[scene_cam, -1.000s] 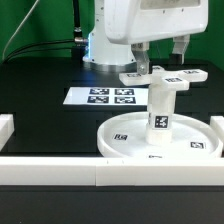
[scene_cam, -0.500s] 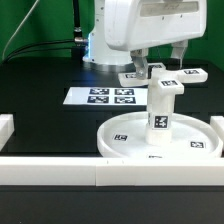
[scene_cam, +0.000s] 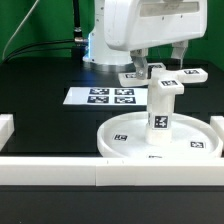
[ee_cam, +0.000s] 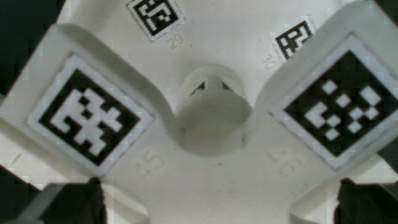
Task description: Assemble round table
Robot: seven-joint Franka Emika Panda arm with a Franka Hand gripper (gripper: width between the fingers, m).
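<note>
The large rimmed round disc (scene_cam: 160, 143) lies flat near the front border bar. The short thick cylinder leg (scene_cam: 162, 112) stands upright in its middle. The cross-shaped base (scene_cam: 163, 76) sits on top of the leg, with tagged arms spreading to both sides. My gripper (scene_cam: 162, 58) hangs right above it, open, with one finger on each side of the base. In the wrist view the cross-shaped base (ee_cam: 214, 110) fills the picture, two tagged arms flanking its centre hub. My gripper (ee_cam: 217, 207) straddles it, and its dark fingertips (ee_cam: 71, 205) show only at the edges.
The marker board (scene_cam: 108, 96) lies flat on the black table behind the disc, towards the exterior view's left. White border bars run along the front (scene_cam: 110, 172) and the left edge (scene_cam: 6, 127). The arm's body (scene_cam: 150, 25) looms over the assembly.
The cross-shaped base looks turned a little compared with a second ago. Over the last half second nothing has moved, and the jaws have stayed wide apart.
</note>
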